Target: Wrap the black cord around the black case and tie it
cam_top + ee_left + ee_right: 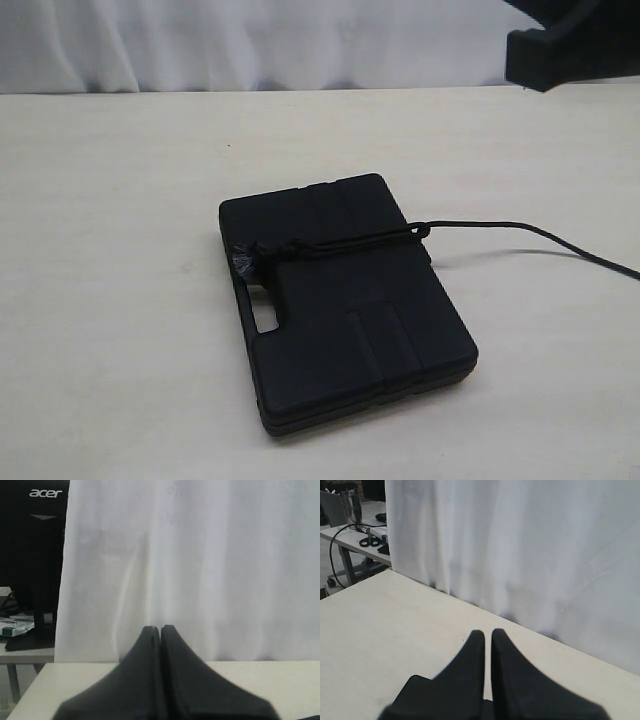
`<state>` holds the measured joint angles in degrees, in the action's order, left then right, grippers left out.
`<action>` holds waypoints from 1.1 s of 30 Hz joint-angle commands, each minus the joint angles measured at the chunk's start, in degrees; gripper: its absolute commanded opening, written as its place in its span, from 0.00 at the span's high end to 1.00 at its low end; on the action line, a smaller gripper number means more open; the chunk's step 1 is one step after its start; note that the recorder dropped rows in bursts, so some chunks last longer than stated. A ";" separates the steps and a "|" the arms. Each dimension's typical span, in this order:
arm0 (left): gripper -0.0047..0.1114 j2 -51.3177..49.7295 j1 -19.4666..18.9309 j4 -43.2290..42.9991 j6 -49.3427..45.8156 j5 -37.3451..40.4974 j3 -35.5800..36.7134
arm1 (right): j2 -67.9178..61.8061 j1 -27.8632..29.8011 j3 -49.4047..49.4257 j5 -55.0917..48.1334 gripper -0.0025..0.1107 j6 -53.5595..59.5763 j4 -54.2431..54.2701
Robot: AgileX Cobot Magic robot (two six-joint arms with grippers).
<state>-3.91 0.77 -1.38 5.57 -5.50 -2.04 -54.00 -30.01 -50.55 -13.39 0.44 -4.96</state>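
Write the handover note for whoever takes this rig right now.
End effectors: the left end effector is shut and empty, facing the white curtain. The right end effector is shut and empty, above the table.
Things: the black case lies flat on the table. The black cord crosses its top, bunched in what looks like a knot by the handle slot, and its loose end trails off right.
Done: the wrap and, apparently, the tie.
Left: probably only checking that the knot holds. The underside is hidden.
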 commanded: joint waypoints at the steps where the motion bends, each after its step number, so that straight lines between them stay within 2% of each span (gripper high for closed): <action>1: 0.96 1.23 -0.21 -0.93 0.38 0.46 2.04 | 0.22 -0.12 0.25 -0.10 0.94 -0.05 0.10; 5: 0.96 3.91 -0.21 -0.93 0.38 1.95 2.04 | 0.22 -0.12 0.25 -0.10 0.94 -0.05 0.10; 23: 0.96 3.91 -0.21 1.38 -1.29 8.13 2.04 | 0.22 -0.12 0.25 -0.10 0.94 -0.05 0.10; 33: 0.96 3.91 -0.21 0.81 -4.02 17.81 2.04 | 0.22 -0.12 0.25 -0.10 0.94 -0.05 0.10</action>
<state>-0.44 0.68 -0.56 1.89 9.43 -0.18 -54.00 -30.01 -50.55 -13.39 0.44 -4.96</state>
